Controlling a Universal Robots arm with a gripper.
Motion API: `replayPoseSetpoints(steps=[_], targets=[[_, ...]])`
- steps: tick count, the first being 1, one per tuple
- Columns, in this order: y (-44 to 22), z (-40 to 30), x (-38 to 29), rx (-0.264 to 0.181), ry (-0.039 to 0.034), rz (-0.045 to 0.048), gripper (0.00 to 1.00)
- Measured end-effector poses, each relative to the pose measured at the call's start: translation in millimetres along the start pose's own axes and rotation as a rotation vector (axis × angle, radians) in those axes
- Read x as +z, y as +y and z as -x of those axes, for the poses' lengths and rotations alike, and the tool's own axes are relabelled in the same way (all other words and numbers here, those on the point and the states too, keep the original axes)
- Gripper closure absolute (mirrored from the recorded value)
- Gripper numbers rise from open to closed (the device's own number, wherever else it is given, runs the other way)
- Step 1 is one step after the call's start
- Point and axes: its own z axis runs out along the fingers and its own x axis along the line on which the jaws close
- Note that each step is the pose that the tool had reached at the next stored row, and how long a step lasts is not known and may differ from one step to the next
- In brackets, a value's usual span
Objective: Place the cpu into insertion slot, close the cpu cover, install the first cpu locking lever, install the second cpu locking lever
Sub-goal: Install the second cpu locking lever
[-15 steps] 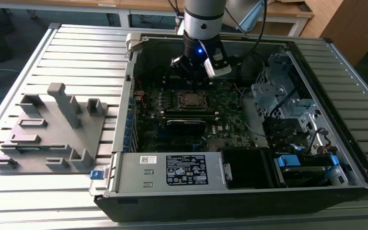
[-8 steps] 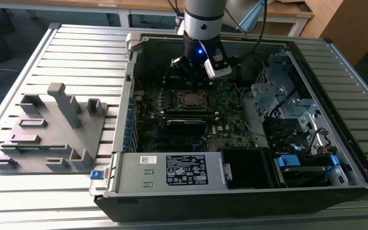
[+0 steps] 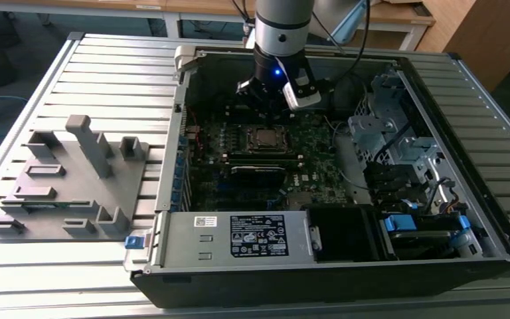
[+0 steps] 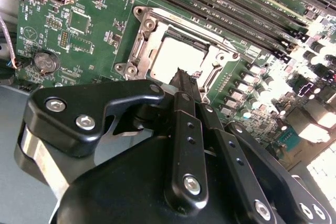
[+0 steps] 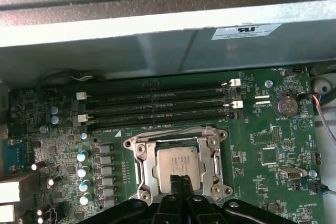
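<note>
- Fingers [image 5: 181,187] pressed together at a narrow tip, nothing between them, poised over the near edge of the chip [image 5: 177,163] in the first wrist view.
- Same closed black gripper [image 4: 182,77] seen from behind in the second wrist view, tips just above the edge of the chip's pale top [image 4: 176,56].
- Chip seated flat in the socket [image 5: 177,167], silvery top facing up, square to the frame around it.
- Metal cover plate [image 5: 210,171] lying down around the chip, its square window framing the metal top; whether the levers along its sides are latched, cannot tell.
- Green motherboard [image 5: 268,129] surrounding the socket, with long black memory slots [image 5: 157,106] running just beside it and a round coin battery [image 5: 287,106] well apart.
- From the exterior view, arm [image 3: 281,26] reaching down into an open computer case [image 3: 467,93], gripper [image 3: 268,100] hanging over the socket [image 3: 267,138] near the middle of the board.
- Grey box with a white label [image 3: 237,236] filling the case's near edge.
- Grey fixture with upright pegs [image 3: 69,179] resting on the slatted metal table [image 3: 104,66], toward the exterior view's left, apart from the case.
</note>
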Motion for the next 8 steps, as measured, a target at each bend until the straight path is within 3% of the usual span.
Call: replayPoseSetpoints(steps=[8], targets=[[-7.6, 0.8, -0.3, 0.000, 0.0001, -0.0001, 0.90]])
